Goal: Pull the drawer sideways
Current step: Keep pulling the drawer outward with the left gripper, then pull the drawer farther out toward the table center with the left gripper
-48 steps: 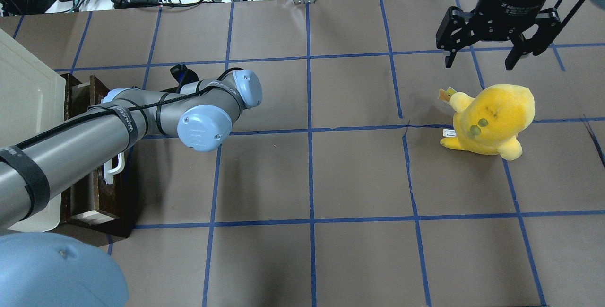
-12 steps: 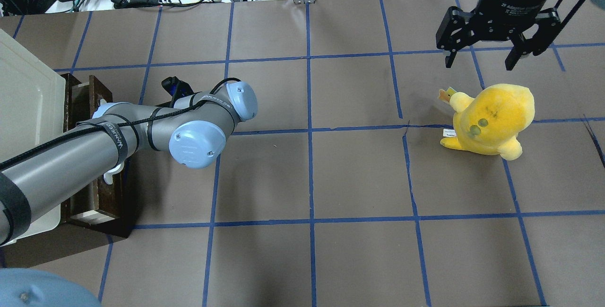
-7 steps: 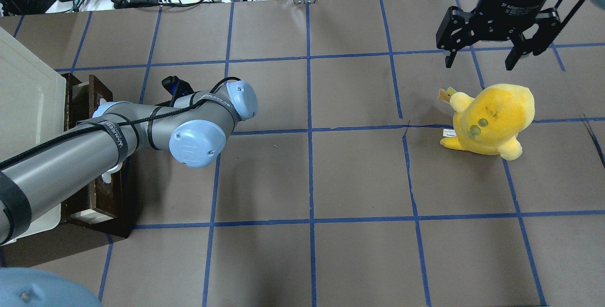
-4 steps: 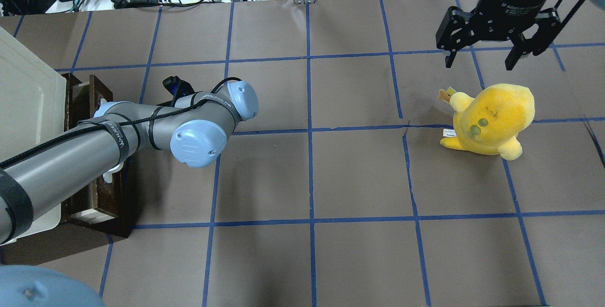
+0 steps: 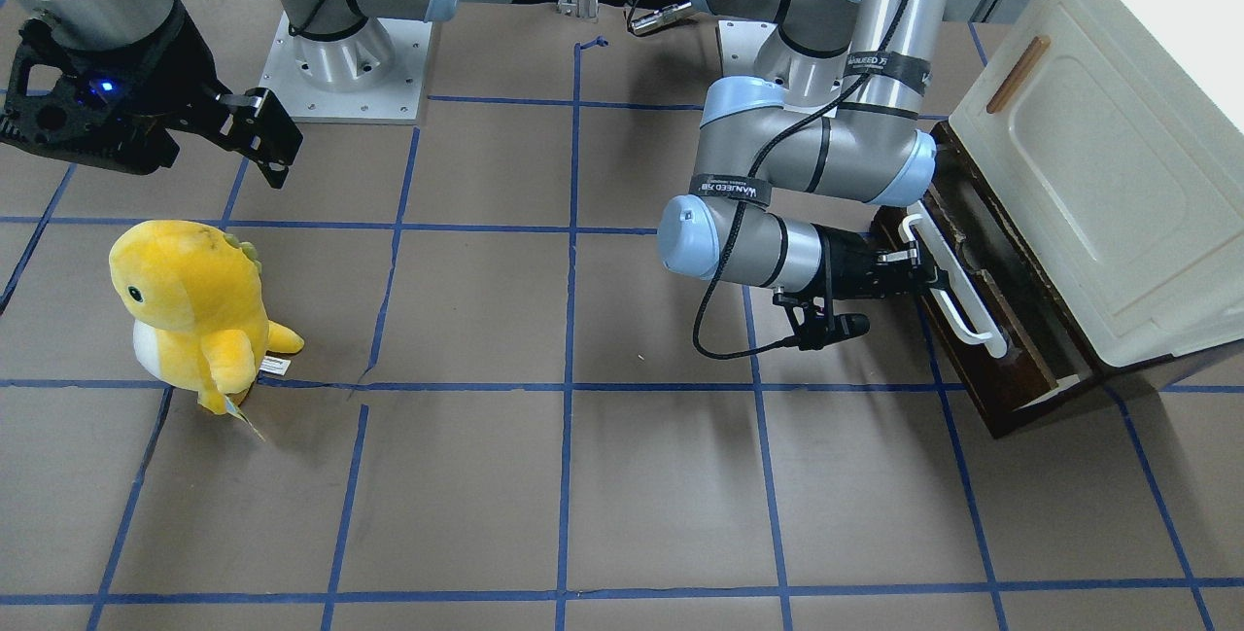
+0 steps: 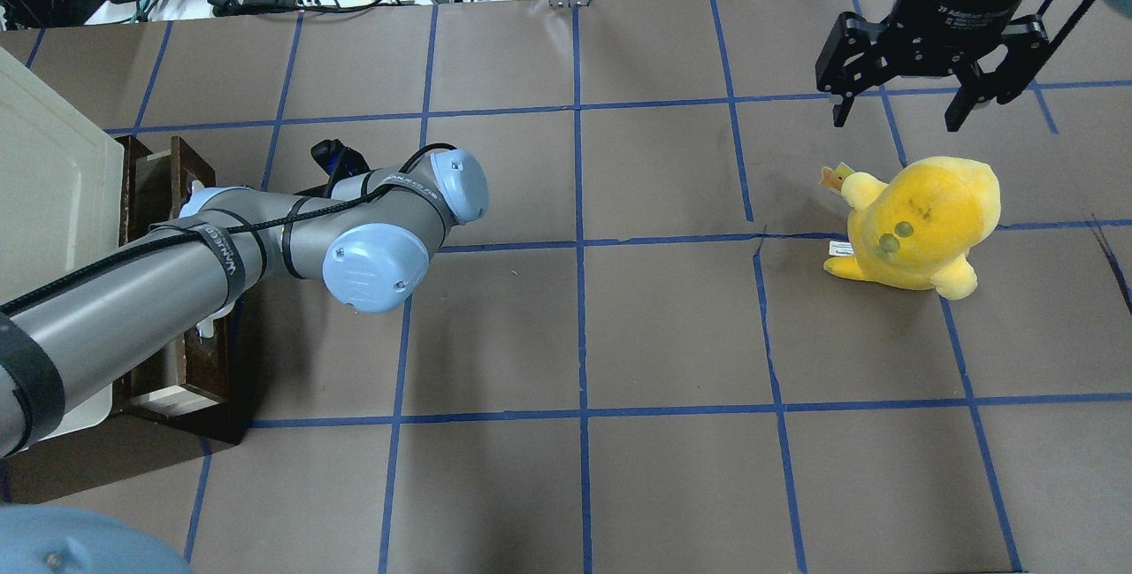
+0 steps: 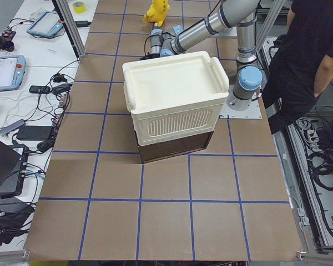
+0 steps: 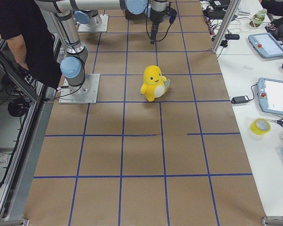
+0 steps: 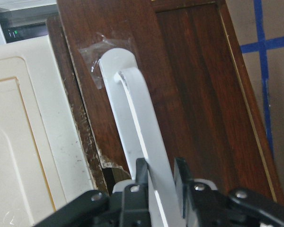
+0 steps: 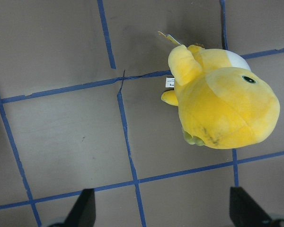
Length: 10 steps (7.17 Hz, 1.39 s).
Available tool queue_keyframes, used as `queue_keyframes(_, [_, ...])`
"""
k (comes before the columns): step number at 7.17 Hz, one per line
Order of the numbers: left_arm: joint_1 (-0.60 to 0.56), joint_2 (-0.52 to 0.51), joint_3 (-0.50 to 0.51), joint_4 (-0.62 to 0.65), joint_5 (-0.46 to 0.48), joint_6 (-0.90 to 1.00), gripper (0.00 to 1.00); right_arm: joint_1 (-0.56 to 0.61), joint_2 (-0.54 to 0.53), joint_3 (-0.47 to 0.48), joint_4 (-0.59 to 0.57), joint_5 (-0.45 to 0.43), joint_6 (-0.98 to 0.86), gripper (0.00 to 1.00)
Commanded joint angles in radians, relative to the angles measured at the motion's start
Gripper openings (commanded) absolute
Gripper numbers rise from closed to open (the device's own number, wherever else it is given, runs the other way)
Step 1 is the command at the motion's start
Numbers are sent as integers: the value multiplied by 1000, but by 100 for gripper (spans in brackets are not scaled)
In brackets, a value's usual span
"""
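**Left arm (image 6: 292, 233) nudged toward table centre; pull on drawer under way**

Against the overhead view from a moment ago, the elbow and wrist joints sit slightly further from the cabinet side. The drawer (image 5: 982, 388) shows little change.

- Step in hand: the sideways pull itself, judged early. The grasp is already made.
- Left hand (image 9: 160, 176): fingers on either side of the white bar handle (image 9: 132, 118), pinching it near the middle. Forearm lies roughly level, pointing at the drawer front.
- Drawer position: under the cream cabinet (image 5: 1098, 174), on the robot's left side of the table (image 5: 583, 495). Its dark front stands a little way out from the cabinet face.
- Right hand (image 6: 895, 118): fingers spread, holding nothing, hovering just beyond the yellow plush toy (image 6: 920, 225), well apart from the work.

Next move, as a judgement: draw straight out, square to the drawer front and level. Even with the grip near the middle of the bar, the drawer may skew and bind, or the cabinet may slide along with it.

Containers: only a thin pale strip of the drawer's inside (image 5: 1069, 383) shows. Cannot tell whether anything lies in it. Cabinet door is shut, so its contents are hidden.
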Motion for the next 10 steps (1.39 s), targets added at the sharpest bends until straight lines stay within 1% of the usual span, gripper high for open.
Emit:
queue_keyframes(1, [-5,0,16,-4,-3,4,19,0,0,0,0,0,0,100])
queue_keyframes(2, [-17,-4,42,-9,-3,17,19,-2,0,0,0,0,0,100])
queue_keyframes(3, [-33,-9,43,-7,-3,18,19,0,0,0,0,0,0,100])
queue_keyframes(8, [-34,-12,45,-5,-10,18,20,0,0,0,0,0,0,100])
queue_keyframes(9, [-34,-26,47,8,-10,1,20,0,0,0,0,0,0,100])
queue_keyframes(10, [-33,-37,53,14,-16,-37,28,0,0,0,0,0,0,100])
